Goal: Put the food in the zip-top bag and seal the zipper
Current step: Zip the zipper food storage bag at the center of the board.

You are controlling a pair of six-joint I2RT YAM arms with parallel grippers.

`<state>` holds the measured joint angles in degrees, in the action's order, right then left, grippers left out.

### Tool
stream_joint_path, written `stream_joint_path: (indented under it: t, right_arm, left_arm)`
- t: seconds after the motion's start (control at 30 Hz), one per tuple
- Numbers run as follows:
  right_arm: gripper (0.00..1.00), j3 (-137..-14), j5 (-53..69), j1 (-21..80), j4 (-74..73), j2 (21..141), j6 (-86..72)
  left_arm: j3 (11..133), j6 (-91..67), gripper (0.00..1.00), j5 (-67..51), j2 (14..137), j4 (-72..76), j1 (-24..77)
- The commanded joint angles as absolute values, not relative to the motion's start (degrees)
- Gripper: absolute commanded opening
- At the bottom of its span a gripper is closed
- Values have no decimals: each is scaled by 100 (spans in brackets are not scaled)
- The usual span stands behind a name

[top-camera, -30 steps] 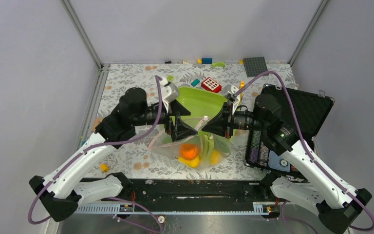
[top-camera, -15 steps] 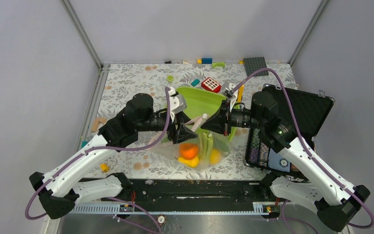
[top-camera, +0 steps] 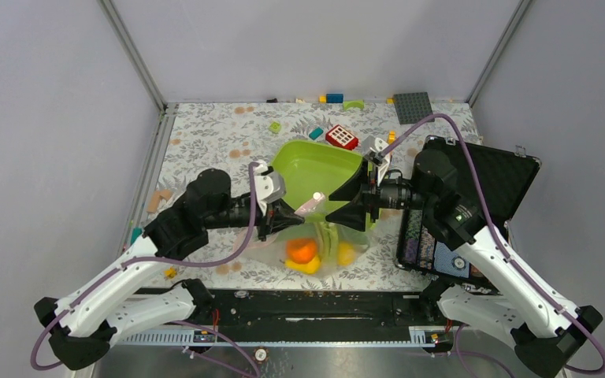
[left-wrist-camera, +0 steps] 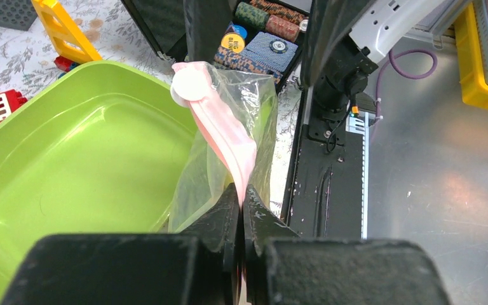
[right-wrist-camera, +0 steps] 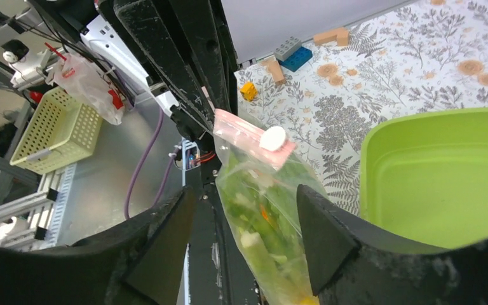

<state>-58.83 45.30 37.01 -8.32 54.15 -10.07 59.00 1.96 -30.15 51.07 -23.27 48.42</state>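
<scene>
Left gripper [left-wrist-camera: 241,198] was clenched on the zipper [left-wrist-camera: 223,143], its fingers pinching the pink strip at one end. From there the strip ran up to a white slider [left-wrist-camera: 187,89] at its other end, and the bag [left-wrist-camera: 194,175] hung clear and crumpled beneath it.

Right gripper [right-wrist-camera: 244,194] was released, its fingers spread wide on either side of the bag's upper part. Whether they touched the plastic could not be told.

From above, the bag sat between the two grippers, its lower part resting on the table [top-camera: 205,146] at the near edge of the tray [top-camera: 315,161]. Inside it lay the orange fruit [top-camera: 302,250], a yellow fruit [top-camera: 307,266] touching its near side, and a second yellow fruit [top-camera: 348,253] to the right. Green vegetables [top-camera: 331,235] stood between them; which was which could not be told.

An open black case [top-camera: 488,177] lay right of the tray, and bricks [top-camera: 341,137] were scattered beyond it.
</scene>
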Motion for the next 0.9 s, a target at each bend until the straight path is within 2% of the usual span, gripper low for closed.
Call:
stream_joint_path:
  t: [0.0, 0.17, 0.37, 0.5, 0.7, 0.87]
  right_arm:
    - [70, -5760, 4901, 3647, -337, 5088, -1007]
    - [73, -5562, 4975, 3643, 548, 5007, -1812]
    - [70, -5680, 5448, 3650, 1037, 5565, -3565]
    - [68, -5753, 5339, 3652, 690, 5647, -3683]
    - [50, -5915, 5371, 3662, 627, 5954, -3951]
    - [47, -5912, 5389, 3796, 817, 6028, -4087]
  left_arm:
    - [5636, 489, 0, -3348, 4630, -1804, 4868]
    - [5449, 687, 0, -3657, 4347, -1683, 4862]
    - [5491, 626, 0, -3369, 4289, -1677, 4865]
    - [5547, 587, 0, -3174, 4300, -1679, 4869]
    - [5568, 597, 0, -3091, 4330, -1678, 4869]
    - [5595, 581, 0, -3025, 4357, -1679, 4869]
